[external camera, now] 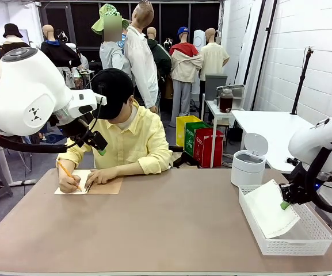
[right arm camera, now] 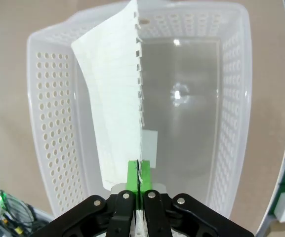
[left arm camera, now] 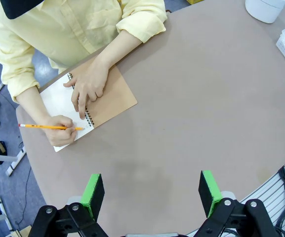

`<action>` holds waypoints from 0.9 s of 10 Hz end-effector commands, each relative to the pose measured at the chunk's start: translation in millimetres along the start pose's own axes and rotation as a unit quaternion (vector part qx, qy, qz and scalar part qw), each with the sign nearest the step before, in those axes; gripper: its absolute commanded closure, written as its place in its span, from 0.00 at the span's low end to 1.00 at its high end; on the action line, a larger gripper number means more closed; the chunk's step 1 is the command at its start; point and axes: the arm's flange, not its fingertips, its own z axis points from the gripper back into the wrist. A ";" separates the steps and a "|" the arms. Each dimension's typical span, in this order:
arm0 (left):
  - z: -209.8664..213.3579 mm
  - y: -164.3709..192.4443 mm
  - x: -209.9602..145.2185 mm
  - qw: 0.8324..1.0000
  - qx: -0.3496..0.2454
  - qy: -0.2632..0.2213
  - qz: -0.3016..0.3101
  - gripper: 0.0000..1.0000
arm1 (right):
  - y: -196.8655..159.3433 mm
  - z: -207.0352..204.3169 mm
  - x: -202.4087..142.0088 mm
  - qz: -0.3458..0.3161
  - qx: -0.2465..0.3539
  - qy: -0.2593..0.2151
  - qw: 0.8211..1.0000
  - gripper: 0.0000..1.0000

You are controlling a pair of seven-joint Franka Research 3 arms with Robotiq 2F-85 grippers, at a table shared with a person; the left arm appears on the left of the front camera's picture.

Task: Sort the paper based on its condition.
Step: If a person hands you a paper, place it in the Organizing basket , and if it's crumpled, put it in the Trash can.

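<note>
A white sheet of paper (external camera: 271,210) with a torn perforated edge hangs tilted over the white perforated basket (external camera: 281,247) at the table's right. My right gripper (external camera: 285,204) is shut on its torn edge. In the right wrist view the paper (right arm camera: 113,98) hangs from between the pressed green pads of that gripper (right arm camera: 139,174), above the basket (right arm camera: 53,108), whose floor has a small white piece on it, partly hidden. My left gripper (left arm camera: 152,190) is open and holds nothing, high above the table's left side (external camera: 98,142).
A person in a yellow shirt sits at the far side writing with a pencil (left arm camera: 48,127) in a tan spiral notebook (external camera: 105,185) (left arm camera: 113,96). A small white lidded bin (external camera: 248,161) stands behind the basket. The brown tabletop's middle is bare.
</note>
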 end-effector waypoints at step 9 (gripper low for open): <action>0.4 0.5 -0.3 1.000 0.001 0.000 -0.004 0.00 | 24.4 43.2 -32.2 -0.057 -0.083 0.055 0.993 0.00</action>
